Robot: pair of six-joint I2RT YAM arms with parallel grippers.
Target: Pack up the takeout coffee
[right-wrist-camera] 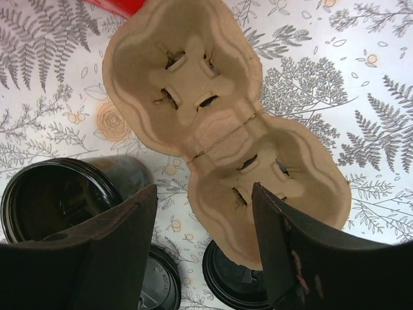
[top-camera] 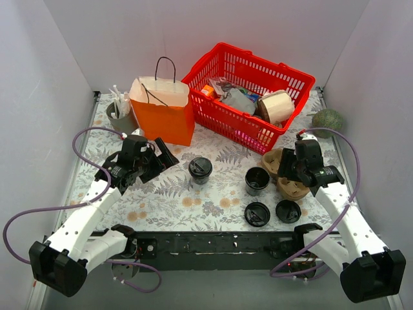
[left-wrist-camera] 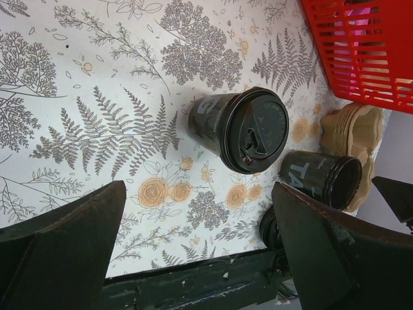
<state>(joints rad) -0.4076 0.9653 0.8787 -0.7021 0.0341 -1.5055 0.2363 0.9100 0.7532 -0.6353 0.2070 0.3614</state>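
Coffee: the takeout coffee (top-camera: 200, 169) stands lid-up on the fern-print table (top-camera: 161, 194), mid-table, just in front of the orange paper bag (top-camera: 162, 115).
Left tool: left gripper (left-wrist-camera: 199, 190), fingers spread wide, nothing between them.
Right tool: right gripper (right-wrist-camera: 201, 194), fingers apart over the near well of the cardboard cup carrier (right-wrist-camera: 193, 97). I see no pinch.
Bearing: the coffee lies ahead of the left gripper's open mouth, a little toward the robot's right, with bare table between.
Axis: vertical, so I reckon a level, side-on reach puts the fingers across the cup wall.
Nearer arm: left. The right gripper is well apart, with the lidless black cup (top-camera: 257, 181) standing between.
Watch: I'd grip below the lid rim, or the lid may pop.
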